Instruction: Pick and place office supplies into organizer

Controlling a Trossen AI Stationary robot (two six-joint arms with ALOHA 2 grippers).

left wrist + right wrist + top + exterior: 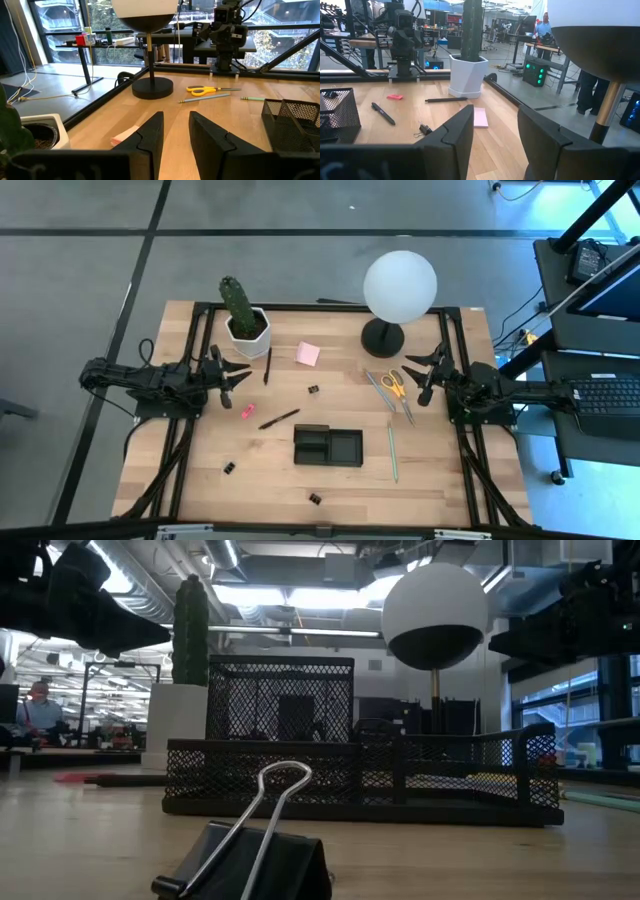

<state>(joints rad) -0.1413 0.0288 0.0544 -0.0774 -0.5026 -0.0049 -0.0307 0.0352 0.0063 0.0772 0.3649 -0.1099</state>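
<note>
On the wooden table (200, 480), both arms wait at the sides with nothing in their fingers, and the supplies lie scattered around the organizer (328, 446).

The left gripper (232, 376) hovers at the left edge beside the potted cactus (243, 320), fingers parted and empty; the right gripper (425, 376) hovers at the right edge near the globe lamp (398, 285), fingers likewise apart. The black mesh organizer sits at centre, toward the near edge. The pink sticky-note pad (307, 355) lies between cactus and lamp, the yellow-handled scissors (397, 387) just beside the right gripper, and the green pencil (392, 450) right of the organizer. A black pen (279, 419) and the pink eraser (247, 411) lie to its left, and binder clips (314, 498) are scattered about.
</note>
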